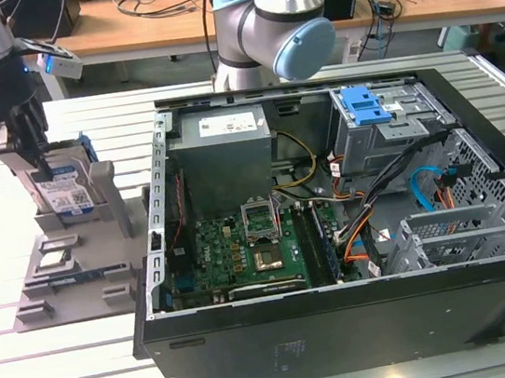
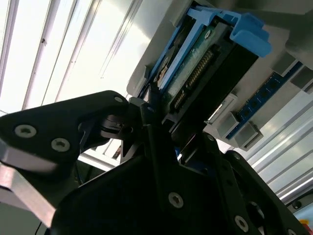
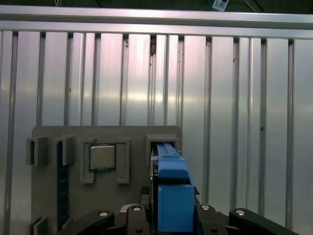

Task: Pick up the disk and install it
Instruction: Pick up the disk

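Right now the pincer point(image 1: 37, 155) hangs straight down over the grey parts holder point(image 1: 112, 204) at the exterior view's left. Its jaws are drawn in narrow, one on each side of the disk point(image 1: 67, 192). In the first wrist view I see them pressed against the blue carrier frame point(image 3: 170, 169), so I read it as a grip on the disk. The disk stands on edge in the holder's upright slot, with its blue-and-white label facing the exterior camera and its lower part seated in the slot. The second wrist view shows me its other face point(image 2: 198, 68), with the circuit board and a row of connector pins. Just beside the slot, a small square silver chip point(image 3: 102, 156) lies flat in a shallow recess of the holder. Past the chip, a thin blue board point(image 3: 60, 186) sits on edge in a narrow groove. The holder rests on the slatted aluminium table point(image 1: 33, 370). Well apart from the pincer, toward the exterior view's right, an open computer case point(image 1: 347, 326) lies on its side. Inside it I can make out the green motherboard point(image 1: 233, 253), a grey power supply box point(image 1: 224, 151) and loose cables. At its far corner is a grey metal cage with a blue latch point(image 1: 363, 108). The arm's base point(image 1: 267, 27) rises behind the case.
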### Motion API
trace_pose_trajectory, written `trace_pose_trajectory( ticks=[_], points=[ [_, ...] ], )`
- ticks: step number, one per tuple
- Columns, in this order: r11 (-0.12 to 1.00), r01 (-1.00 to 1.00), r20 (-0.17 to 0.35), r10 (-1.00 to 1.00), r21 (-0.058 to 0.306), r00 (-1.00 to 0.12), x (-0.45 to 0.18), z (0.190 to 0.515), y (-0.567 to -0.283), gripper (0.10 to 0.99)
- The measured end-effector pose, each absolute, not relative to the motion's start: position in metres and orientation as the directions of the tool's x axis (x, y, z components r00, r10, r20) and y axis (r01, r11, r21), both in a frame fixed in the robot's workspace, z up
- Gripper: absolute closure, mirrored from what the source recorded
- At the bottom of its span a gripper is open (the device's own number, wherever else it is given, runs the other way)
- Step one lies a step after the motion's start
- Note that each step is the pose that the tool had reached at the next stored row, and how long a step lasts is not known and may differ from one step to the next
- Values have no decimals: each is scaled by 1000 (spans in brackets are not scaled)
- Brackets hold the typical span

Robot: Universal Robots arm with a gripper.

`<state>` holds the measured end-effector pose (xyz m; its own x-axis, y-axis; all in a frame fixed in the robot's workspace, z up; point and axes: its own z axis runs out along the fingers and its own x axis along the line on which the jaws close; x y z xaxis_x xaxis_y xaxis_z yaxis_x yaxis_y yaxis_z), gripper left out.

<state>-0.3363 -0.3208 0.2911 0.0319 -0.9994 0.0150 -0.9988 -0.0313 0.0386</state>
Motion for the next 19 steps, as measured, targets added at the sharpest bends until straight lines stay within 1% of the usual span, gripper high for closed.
trace_pose_trajectory(
  ticks=[19],
  points=[
    [-31,-999,15,-999,39,32,-336,329,-316,718]
  ],
)
